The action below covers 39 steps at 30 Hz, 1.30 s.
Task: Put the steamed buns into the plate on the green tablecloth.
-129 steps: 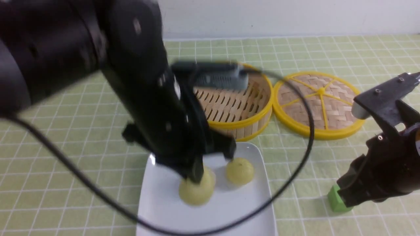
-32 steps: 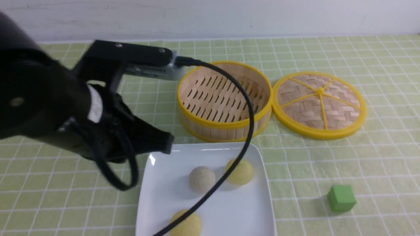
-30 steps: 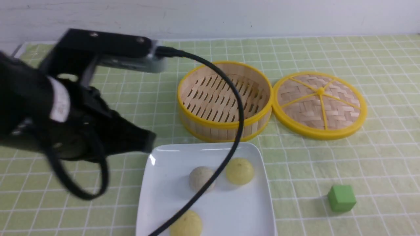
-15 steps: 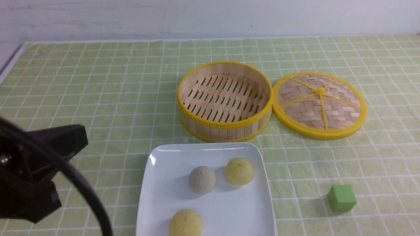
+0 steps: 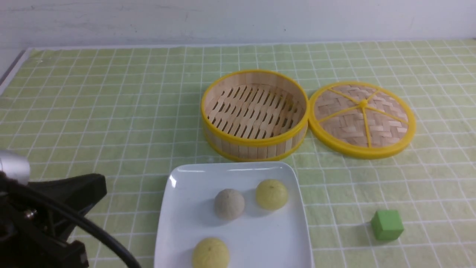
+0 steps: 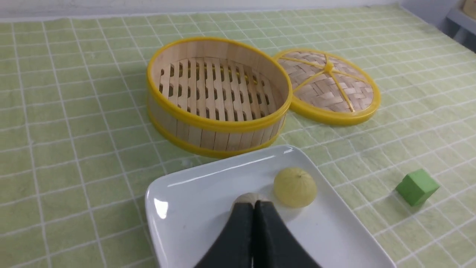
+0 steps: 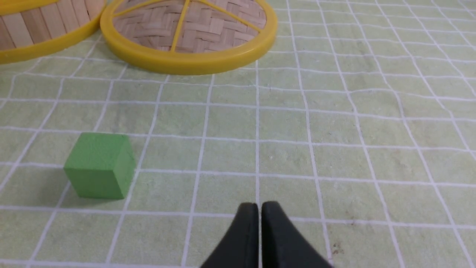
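Three buns [image 5: 229,203] on the white plate [image 5: 178,230], left gripper [image 6: 254,204] pressed together and empty beside it, right gripper [image 7: 259,206] closed near green cube [image 7: 98,165]

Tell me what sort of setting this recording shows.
Probably a staged tabletop test setup with a dining theme: a green tablecloth against a plain wall, a bamboo steamer with its lid off, and a lone green cube.

Three buns [image 5: 229,203] on white plate [image 5: 178,208], green tablecloth [image 5: 111,111].
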Available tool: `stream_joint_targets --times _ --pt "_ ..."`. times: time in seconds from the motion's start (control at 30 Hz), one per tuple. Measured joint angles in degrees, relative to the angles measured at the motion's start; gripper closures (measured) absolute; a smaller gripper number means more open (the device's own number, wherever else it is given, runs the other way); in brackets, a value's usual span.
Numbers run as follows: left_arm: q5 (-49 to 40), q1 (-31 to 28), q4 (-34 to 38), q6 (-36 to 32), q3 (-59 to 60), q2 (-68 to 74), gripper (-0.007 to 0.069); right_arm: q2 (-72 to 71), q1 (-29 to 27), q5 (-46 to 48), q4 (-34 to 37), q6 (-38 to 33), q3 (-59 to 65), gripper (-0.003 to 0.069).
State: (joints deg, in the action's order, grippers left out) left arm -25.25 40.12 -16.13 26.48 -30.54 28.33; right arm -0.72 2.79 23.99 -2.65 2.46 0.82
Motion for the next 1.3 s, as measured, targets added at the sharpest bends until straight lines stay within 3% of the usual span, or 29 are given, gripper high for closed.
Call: stream_joint_targets --times 0.13,0.27,0.5,0.7,1.3 --pt "3.95 -6.53 5.17 -6.74 4.85 -3.77 0.0608 0.0 0.0 0.0 0.0 0.0 0.0 0.0622" --pt "12.14 -19.38 12.42 -17.28 16.73 -11.99 0.0606 0.0 0.0 0.0 0.0 0.0 0.0 0.0622" --pt "12.54 -33.59 13.1 -20.18 31.75 -26.54 0.0606 0.0 0.0 0.0 0.0 0.0 0.0 0.0622" --pt "5.47 -35.73 13.37 -20.23 32.12 -28.95 0.0603 0.0 0.0 0.0 0.0 0.0 0.0 0.0622" --pt "4.39 -38.05 12.76 -20.81 32.07 -28.99 0.058 0.0 0.0 0.0 0.0 0.0 0.0 0.0622"
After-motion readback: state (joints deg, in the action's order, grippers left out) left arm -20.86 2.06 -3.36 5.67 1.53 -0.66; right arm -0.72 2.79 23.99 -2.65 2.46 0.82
